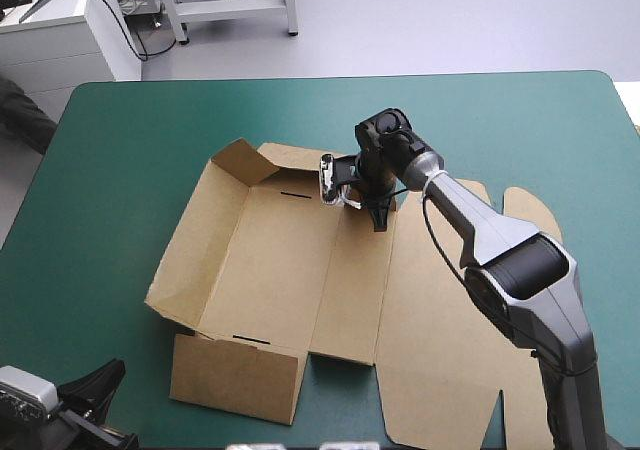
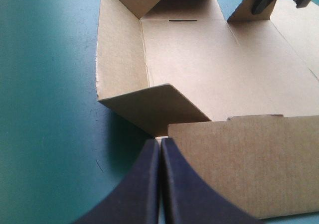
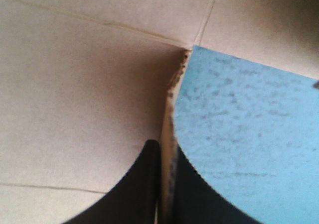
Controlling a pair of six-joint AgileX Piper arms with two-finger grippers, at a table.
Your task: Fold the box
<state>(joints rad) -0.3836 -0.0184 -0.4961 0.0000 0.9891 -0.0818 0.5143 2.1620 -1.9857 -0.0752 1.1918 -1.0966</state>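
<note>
Box [image 1: 280,270]: prob. light, stiff board, bends only at creases. Lies just ahead of left gripper [image 2: 160,143] (pressed together, empty). Right gripper [image 3: 166,147] pinches one edge of it. Best hold: thin flap edges.

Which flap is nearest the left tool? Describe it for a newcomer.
Find the brown box on the teal-green table. At its near-left corner a rectangular flap sits beside the shut left tool. A dark slot marks its fold, unlike its neighbours.

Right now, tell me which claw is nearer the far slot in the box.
Right. The right claw is clamped on the far edge of the box, beside that slot; the left claw sits shut by the near flap, at the opposite end.
</note>
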